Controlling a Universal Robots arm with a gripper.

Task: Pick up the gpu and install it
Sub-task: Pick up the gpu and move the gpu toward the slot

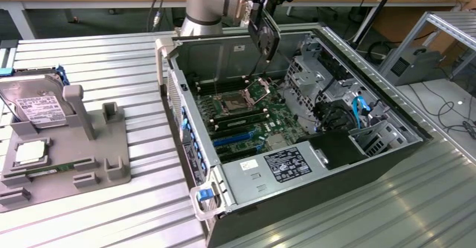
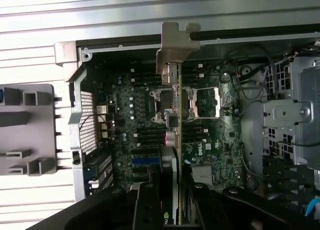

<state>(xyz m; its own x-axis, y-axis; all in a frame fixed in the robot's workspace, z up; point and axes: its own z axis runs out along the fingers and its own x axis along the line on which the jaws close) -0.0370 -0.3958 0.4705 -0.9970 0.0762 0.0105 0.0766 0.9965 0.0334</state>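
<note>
The gpu is a thin dark card hanging edge-down above the open computer case, over the motherboard near the CPU socket. My gripper is shut on its upper part, at the top of the exterior view. In the wrist view the gpu appears edge-on, its silver bracket at the far end over the case's rim. There my gripper clamps the card between its black fingers. The blue expansion slot lies on the board below, apart from the card.
A grey fixture stands on the ribbed metal table at the exterior view's left, holding a hard drive, a square chip and a memory stick. Inside the case are a power supply, drive cages and blue cables.
</note>
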